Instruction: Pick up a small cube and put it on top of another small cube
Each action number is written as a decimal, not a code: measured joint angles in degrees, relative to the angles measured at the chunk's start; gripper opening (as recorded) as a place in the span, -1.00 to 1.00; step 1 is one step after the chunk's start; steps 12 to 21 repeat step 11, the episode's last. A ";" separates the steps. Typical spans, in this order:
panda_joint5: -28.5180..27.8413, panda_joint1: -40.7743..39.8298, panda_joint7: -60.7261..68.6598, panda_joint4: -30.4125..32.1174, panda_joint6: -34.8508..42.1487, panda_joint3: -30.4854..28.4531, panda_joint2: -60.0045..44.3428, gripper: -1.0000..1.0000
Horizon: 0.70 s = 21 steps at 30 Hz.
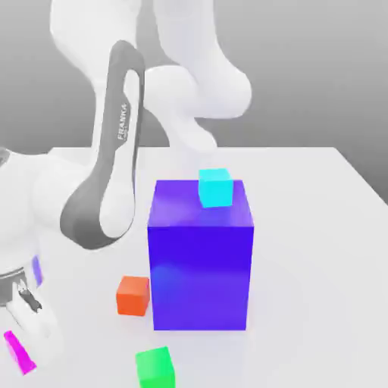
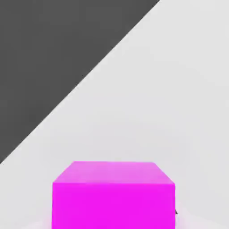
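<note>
Big blue-purple block (image 1: 201, 276) stands well in from the desk's (image 1: 318, 250) far edge. Pincer's (image 1: 23, 347) closed on the small magenta cube (image 1: 20, 354), over on the exterior view's left. Cyan cube (image 1: 216, 189) sits on the block's top, nearer its exterior view's right edge.

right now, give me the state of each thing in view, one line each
end effector: closed on the magenta cube
magenta cube: gripped, not stacked on another cube
cyan cube: resting on top of the big blue-purple block
big blue-purple block: standing on the table, bearing the cyan cube
orange cube: on the table, nothing on top
green cube: on the table, nothing on top
</note>
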<state>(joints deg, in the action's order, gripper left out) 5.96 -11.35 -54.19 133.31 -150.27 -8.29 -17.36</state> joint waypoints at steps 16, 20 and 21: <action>-4.58 6.33 6.70 5.46 -6.42 6.58 -0.57 1.00; -4.58 6.33 6.70 5.46 -6.42 6.58 -0.57 1.00; -4.58 6.33 6.70 5.46 -6.42 6.58 -0.57 1.00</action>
